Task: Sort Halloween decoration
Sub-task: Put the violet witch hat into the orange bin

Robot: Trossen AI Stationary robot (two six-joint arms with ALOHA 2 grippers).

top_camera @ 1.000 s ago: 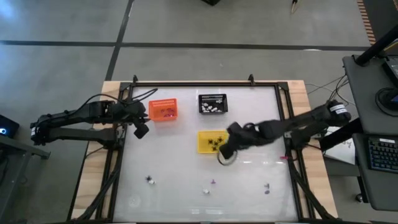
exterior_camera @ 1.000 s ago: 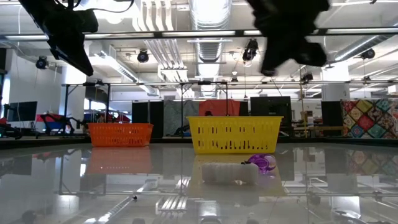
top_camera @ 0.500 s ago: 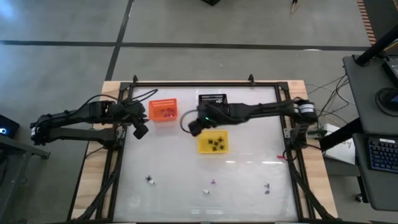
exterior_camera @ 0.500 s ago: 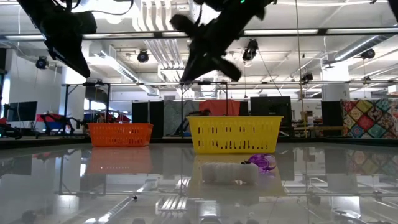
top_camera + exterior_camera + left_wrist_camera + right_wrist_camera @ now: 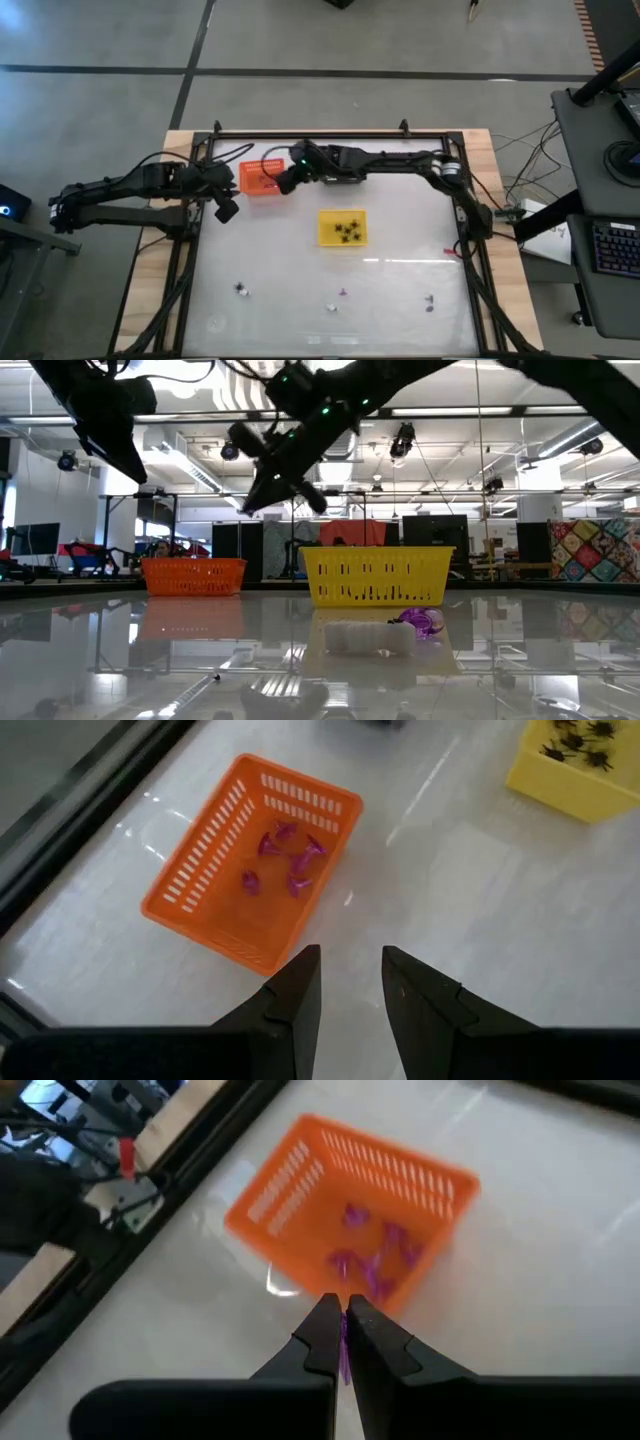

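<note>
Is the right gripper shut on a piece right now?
Yes: the right gripper has its jaws pinched on a purple piece, near the orange basket.

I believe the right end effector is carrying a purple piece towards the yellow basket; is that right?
Not quite: the right end effector, shut on a purple piece, is at the orange basket, not the yellow one, as the right wrist view shows.

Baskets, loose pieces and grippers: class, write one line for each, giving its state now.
Orange basket: upright, holds purple pieces.
Yellow basket: upright, holds black spiders.
Loose pieces: unsorted on table.
Right gripper: shut on a purple piece, near orange basket.
Left gripper: open, empty.
</note>
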